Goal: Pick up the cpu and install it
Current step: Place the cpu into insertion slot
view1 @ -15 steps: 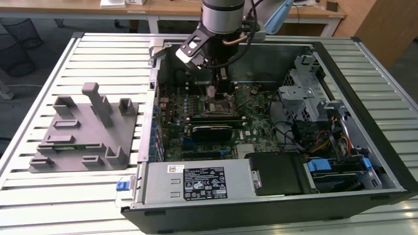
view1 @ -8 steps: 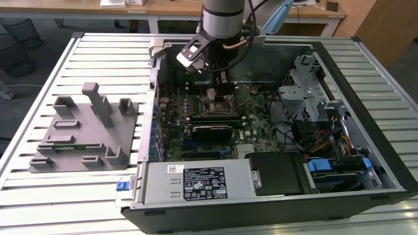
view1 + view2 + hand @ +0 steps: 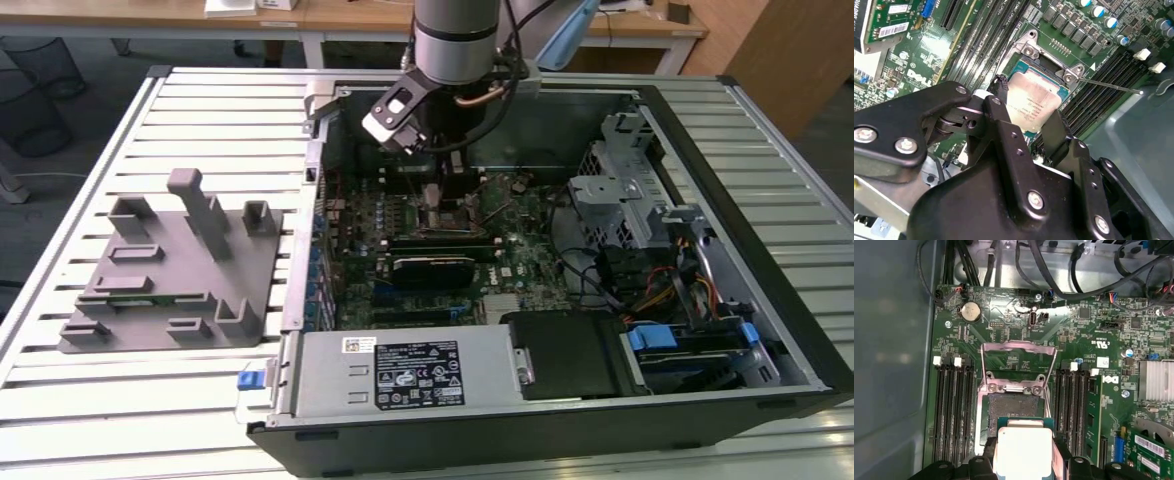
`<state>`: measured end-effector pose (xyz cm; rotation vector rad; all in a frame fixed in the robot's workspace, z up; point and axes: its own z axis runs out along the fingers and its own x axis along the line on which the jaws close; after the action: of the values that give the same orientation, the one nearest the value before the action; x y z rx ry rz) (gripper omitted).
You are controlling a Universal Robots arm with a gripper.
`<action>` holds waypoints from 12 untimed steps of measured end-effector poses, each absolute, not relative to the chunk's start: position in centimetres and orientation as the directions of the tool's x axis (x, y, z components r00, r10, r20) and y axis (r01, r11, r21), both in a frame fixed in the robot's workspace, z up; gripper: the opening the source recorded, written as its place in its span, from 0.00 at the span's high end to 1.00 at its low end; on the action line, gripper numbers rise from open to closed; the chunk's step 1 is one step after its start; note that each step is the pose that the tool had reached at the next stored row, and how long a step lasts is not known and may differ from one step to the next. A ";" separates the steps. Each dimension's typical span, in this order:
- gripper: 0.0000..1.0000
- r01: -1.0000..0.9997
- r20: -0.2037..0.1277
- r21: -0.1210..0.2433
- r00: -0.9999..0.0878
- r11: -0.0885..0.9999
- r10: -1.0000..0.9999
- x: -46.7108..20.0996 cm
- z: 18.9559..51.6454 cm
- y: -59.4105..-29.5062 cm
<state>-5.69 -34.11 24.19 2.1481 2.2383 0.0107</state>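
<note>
1. Gripper [image 3: 1029,114]: fingers clamped on two opposite edges of the cpu [image 3: 1034,97].
2. Cpu: between the fingertips, over the open socket [image 3: 1010,407].
3. Computer case [image 3: 754,160]: holds motherboard [image 3: 1004,330], beneath the gripper.

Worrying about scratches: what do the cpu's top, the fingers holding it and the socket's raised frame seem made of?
cpu: pale silver-white metal top, matte with a soft sheen.
fingers: black, smooth and semi-gloss, with screw heads; painted metal or hard plastic, the look leaves it open.
socket frame: thin bare metal, shiny and reflecting light, probably steel.
</note>
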 end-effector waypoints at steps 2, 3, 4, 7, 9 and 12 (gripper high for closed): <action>0.48 0.999 -0.024 0.032 -0.041 0.041 0.999 -5.7 24.0 -34.0; 0.48 0.999 -0.024 0.032 -0.041 0.041 0.999 -5.7 23.9 -33.9; 0.48 0.999 -0.024 0.032 -0.041 0.041 0.999 -5.7 23.8 -33.8; 0.48 0.999 -0.023 0.032 -0.041 0.041 0.999 -5.7 23.4 -33.7; 0.48 0.999 -0.024 0.032 -0.041 0.041 0.999 -5.7 23.2 -33.6; 0.48 0.999 -0.024 0.032 -0.041 0.042 0.999 -5.6 22.8 -33.5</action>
<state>-5.64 -33.48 22.83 2.1480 2.2384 0.0107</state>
